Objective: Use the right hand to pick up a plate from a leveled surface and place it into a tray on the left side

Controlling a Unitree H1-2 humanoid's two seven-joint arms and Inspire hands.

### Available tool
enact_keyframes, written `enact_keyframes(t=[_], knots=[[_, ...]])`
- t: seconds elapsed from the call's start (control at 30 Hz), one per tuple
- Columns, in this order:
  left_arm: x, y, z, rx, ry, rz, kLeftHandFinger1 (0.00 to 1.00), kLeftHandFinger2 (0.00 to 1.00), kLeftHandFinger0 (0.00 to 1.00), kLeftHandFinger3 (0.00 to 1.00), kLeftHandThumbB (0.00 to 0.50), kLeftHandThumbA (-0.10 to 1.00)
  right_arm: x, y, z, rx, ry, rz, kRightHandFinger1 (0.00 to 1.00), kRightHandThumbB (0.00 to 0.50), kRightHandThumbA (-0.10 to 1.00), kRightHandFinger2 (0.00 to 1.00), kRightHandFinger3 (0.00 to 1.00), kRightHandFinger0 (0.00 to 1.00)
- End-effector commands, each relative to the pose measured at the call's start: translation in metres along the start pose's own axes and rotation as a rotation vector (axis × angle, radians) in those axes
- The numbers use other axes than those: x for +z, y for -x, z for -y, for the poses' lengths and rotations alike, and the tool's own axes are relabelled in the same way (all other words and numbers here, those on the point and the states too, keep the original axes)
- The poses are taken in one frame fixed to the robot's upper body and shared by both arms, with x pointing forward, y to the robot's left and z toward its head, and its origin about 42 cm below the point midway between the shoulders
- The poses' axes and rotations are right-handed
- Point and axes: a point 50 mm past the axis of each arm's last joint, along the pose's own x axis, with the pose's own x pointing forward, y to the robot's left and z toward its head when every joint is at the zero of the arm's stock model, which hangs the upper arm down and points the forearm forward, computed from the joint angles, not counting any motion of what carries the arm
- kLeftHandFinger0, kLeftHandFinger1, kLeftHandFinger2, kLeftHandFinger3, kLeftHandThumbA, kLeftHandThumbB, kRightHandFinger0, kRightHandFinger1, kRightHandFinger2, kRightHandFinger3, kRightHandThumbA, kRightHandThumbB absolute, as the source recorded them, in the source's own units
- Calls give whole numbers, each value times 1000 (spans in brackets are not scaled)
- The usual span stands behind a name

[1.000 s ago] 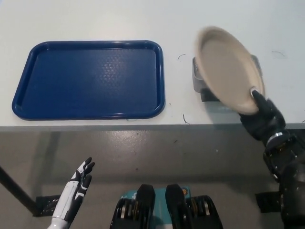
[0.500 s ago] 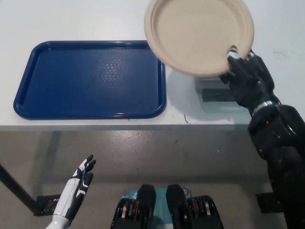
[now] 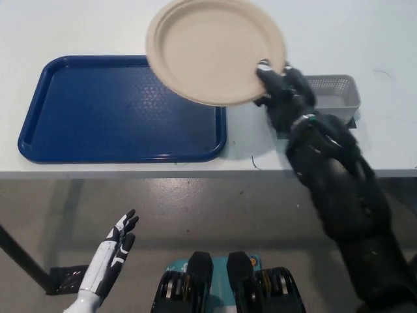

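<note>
Since half a second ago the plate (image 3: 215, 51) has travelled left, off the grey basket (image 3: 334, 92) and now hangs partly over the right end of the blue tray (image 3: 98, 111). White counter (image 3: 78, 26) carries both tray and basket; tray lies flat at left, long side toward me, nothing in it yet. Basket is uncovered at right, just behind my forearm. Plate is airborne, face up and slightly tilted, its left part above the tray's right rim, the rest above bare counter. My right hand (image 3: 281, 91) is clamped on the plate's near-right rim, thumb on top, the other fingers hidden beneath it; gripping at the edge keeps the hand outside the tray wall when I lower. Judgement: carry is mid-way, needs more leftward travel before descent so the plate lands fully inside. My left hand (image 3: 112, 251) idles below counter level at lower left, fingers spread, holding nothing.
</note>
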Motion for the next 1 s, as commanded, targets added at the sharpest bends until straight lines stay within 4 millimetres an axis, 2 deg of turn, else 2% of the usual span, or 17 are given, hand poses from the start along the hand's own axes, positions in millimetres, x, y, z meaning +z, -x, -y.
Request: enact_keyframes(t=[0.0,0.1,0.27,0.37,0.47,0.5,0.53,0.6,0.63,0.73,0.77,0.8,0.83,0.87,0.9,0.93,0.97], knots=[[8,-8,-4,-26,-18,36,1000,1000,1000,1000,302,1000,20,-12,-47,78,30,51,122,120,-100,619,923,0],[7,-9,-2,-32,-28,29,1000,1000,1000,1000,333,1000,13,-22,-60,79,22,20,113,124,-100,626,1000,0],[8,-7,2,-51,-8,33,1000,1000,1000,1000,304,990,-3,-37,-84,62,77,-18,56,114,-100,583,714,0],[9,-8,4,-61,-15,30,1000,1000,1000,1000,315,995,-10,-43,-97,48,121,-42,100,73,-100,635,834,0],[10,-9,6,-68,-21,31,1000,1000,1000,1000,321,1000,-14,-48,-103,25,142,-53,110,86,-100,633,716,0],[9,-10,9,-68,-20,40,1000,1000,1000,1000,321,995,-18,-51,-104,24,177,-62,98,71,-100,620,520,0],[9,-10,10,-71,-20,43,1000,1000,1000,1000,320,994,-20,-53,-105,30,184,-60,96,60,-100,614,517,0],[8,-11,11,-81,-9,49,1000,1000,1000,1000,317,982,-24,-56,-107,33,211,-53,96,55,-100,607,383,0],[8,-11,11,-83,-8,49,1000,1000,1000,1000,319,982,-25,-58,-109,33,223,-48,131,46,-100,630,406,0],[10,-13,13,-86,-4,41,1000,1000,1000,1000,332,976,-32,-61,-114,38,225,-51,189,70,-100,659,876,0],[10,-13,14,-85,-7,41,1000,1000,1000,1000,332,977,-33,-62,-115,33,236,-55,193,82,-100,659,873,0],[10,-13,15,-85,-4,41,1000,1000,1000,1000,331,972,-35,-62,-117,25,243,-71,156,104,-50,625,761,0],[9,-13,15,-86,-4,40,1000,1000,1000,1000,340,975,-37,-63,-119,38,243,-75,144,87,108,606,591,0],[9,-14,15,-87,-3,38,1000,1000,1000,1000,348,975,-37,-63,-120,46,223,-82,189,125,224,599,532,10],[10,-14,16,-90,3,32,1000,1000,1000,1000,364,974,-40,-64,-124,93,216,-121,802,190,578,1000,1000,461],[10,-14,16,-91,5,32,1000,1000,1000,1000,363,973,-42,-64,-126,161,248,-149,1000,202,779,1000,1000,724],[10,-15,17,-94,5,33,1000,1000,1000,1000,363,972,-43,-65,-126,205,268,-159,1000,204,840,1000,1000,826]])
